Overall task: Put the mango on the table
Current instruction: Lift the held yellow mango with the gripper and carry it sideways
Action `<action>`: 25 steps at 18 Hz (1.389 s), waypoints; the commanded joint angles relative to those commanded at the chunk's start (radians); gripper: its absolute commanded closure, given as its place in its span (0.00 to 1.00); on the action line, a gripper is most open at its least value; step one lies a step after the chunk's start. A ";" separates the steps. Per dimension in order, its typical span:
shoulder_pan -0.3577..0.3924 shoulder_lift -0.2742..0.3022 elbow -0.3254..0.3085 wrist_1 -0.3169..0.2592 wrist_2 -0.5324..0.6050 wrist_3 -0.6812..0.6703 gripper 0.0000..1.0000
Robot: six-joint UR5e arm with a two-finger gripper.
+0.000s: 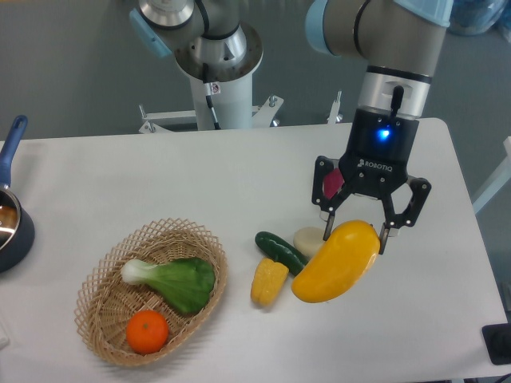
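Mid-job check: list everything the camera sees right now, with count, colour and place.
mango: 1, yellow-orange, between the gripper fingers, right of centre
corn piece: 1, yellow, left of the mango
cucumber: 1, dark green, above the corn
pale round item: 1, cream, behind the mango
dark red item: 1, mostly hidden behind the gripper
basket: 1, wicker, front left
bok choy: 1, green-white, in basket
orange: 1, in basket
pan: 1, dark blue, left edge
table: 1, white
gripper: 1, black, on the mango
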 joint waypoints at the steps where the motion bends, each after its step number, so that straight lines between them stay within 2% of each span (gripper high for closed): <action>1: 0.000 0.002 -0.003 0.002 0.000 0.002 0.51; 10: 0.012 0.006 -0.006 0.002 0.002 0.052 0.51; 14: 0.009 0.000 -0.012 0.000 0.009 0.127 0.51; 20: 0.009 -0.044 -0.031 0.002 0.078 0.300 0.51; 25: 0.012 -0.087 -0.067 0.003 0.141 0.394 0.51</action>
